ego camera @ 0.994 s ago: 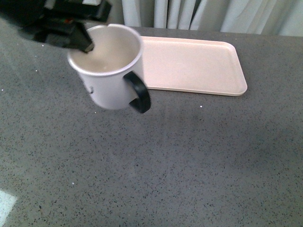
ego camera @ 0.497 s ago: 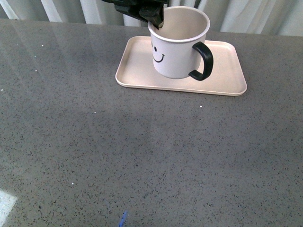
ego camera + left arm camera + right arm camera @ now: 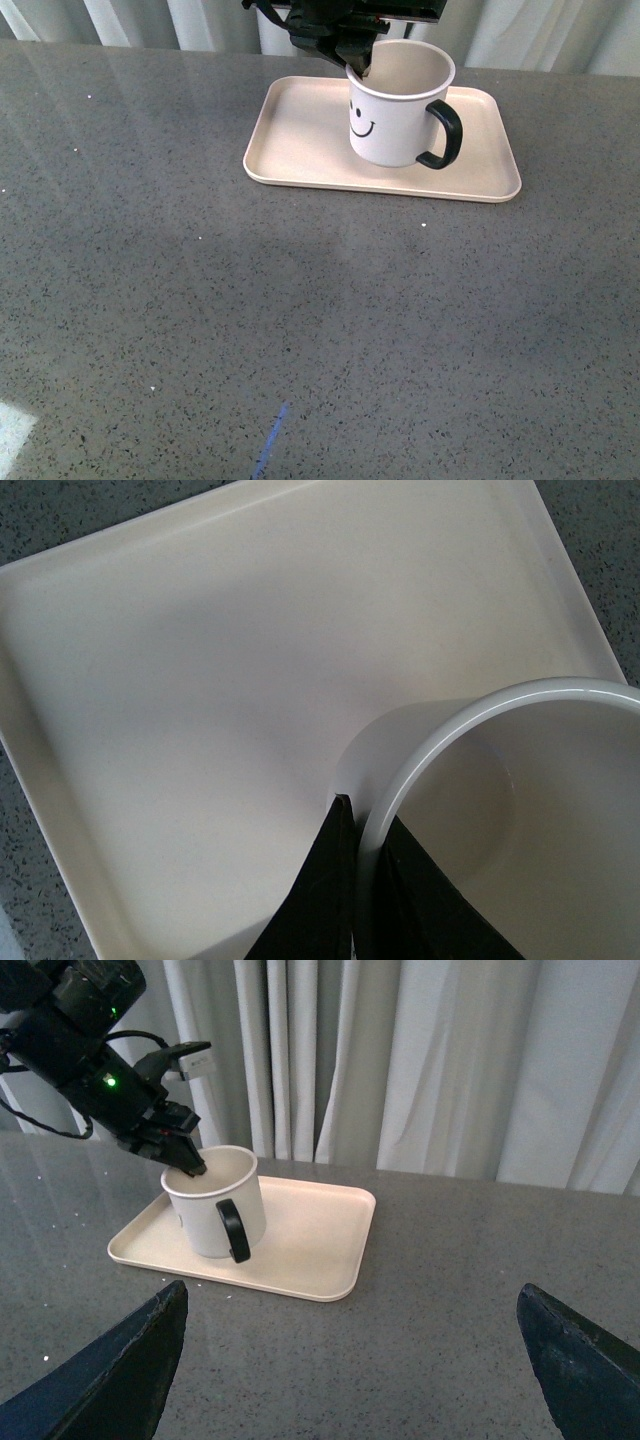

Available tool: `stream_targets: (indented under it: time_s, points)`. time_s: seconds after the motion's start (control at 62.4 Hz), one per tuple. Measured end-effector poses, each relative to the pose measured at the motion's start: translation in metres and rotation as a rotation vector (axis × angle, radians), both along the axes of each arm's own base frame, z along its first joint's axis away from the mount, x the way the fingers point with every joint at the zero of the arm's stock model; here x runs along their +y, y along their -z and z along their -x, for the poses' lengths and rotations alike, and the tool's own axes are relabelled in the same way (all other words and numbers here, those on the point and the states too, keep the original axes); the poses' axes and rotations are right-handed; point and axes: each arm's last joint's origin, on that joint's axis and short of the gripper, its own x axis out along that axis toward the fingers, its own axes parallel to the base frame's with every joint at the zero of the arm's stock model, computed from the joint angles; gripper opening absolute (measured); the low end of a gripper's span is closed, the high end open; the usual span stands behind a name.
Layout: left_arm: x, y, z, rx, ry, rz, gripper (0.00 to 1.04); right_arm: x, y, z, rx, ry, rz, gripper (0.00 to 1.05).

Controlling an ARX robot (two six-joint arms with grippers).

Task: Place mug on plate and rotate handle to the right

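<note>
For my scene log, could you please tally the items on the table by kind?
mug: 1
plate: 1
Total: 2

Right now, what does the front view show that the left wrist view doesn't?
Only the front view: the smiley face and black handle, pointing right, on the mug. Only the left wrist view: the left gripper close up, its fingers straddling the rim, one inside, one outside. Both: the mug just above the tray, gripped at its rim.
</note>
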Motion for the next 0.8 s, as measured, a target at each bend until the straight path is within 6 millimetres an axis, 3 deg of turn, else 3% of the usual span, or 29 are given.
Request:
stream_targets:
  time_s: [0.321,0.801]
  points:
    - [-0.001,0.017,-0.010,0.025,-0.017,-0.030,0.02,0.000,0.000,0.000,0.000,0.000,0.000,0.96]
    - [-0.005,0.026,-0.019,0.035,-0.031,-0.059,0.02,0.000,0.000,0.000,0.000,0.000,0.000,0.96]
